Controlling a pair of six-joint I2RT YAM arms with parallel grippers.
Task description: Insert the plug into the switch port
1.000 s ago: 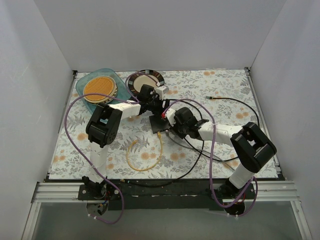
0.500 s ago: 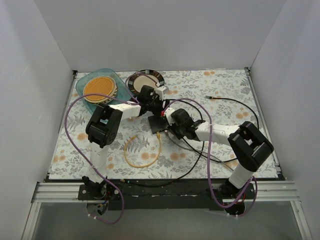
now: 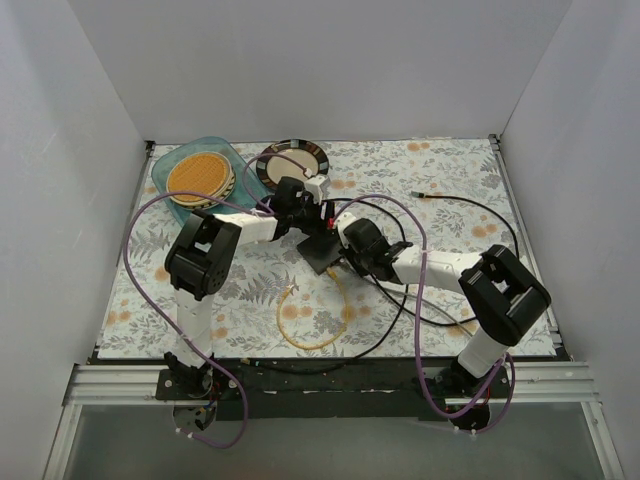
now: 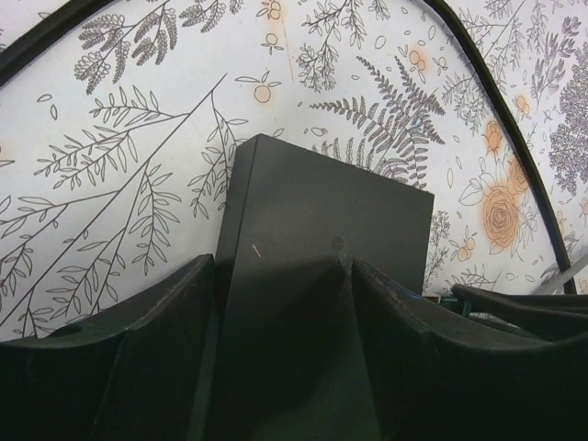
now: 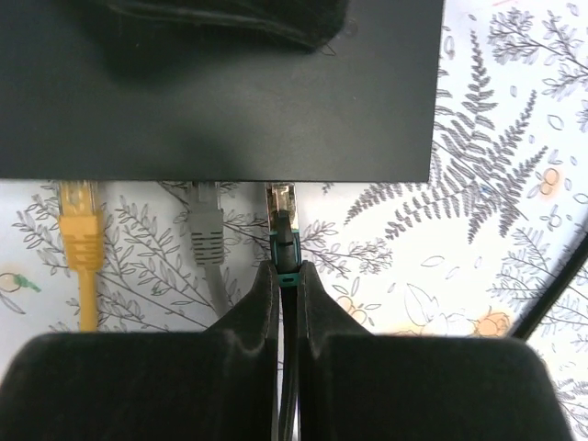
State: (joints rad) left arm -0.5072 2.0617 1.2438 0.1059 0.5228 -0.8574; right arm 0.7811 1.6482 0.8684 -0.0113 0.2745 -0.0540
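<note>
The left tool [image 4: 280,276] is held part open on the near end of the box [image 5: 220,101], with one finger lying over its top face. The likely reason is that a light box would slide under a sideways push, so this arm pins it with the socket edge turned toward the other arm.

The right tool [image 5: 285,276] is pinched shut on the green plug [image 5: 283,246] of a dark cable. It grips just behind the boot, so the clear tip sticks out ahead of the fingers, square to the edge. That tip touches the edge, but I cannot tell how far in it sits, because each port is hidden under the box's rim.

The yellow plug [image 5: 81,225], the one the task names, is in neither tool. It stands at the same edge, well to the left in the right wrist view, with its nose out of sight under the rim, so I judge it already seated. Its cable [image 3: 314,346] lies in a slack loop on the tabletop [image 3: 450,165], putting no pull on it.

The count:
- one box
- three plugs along its edge: the yellow one, one grey plug [image 5: 207,234] and the green one
- two tools, both occupied
- one loose green cable end [image 3: 418,195] at the far right
- at the back, a teal dish [image 3: 162,170] and a dark-rimmed plate [image 3: 292,160]
</note>
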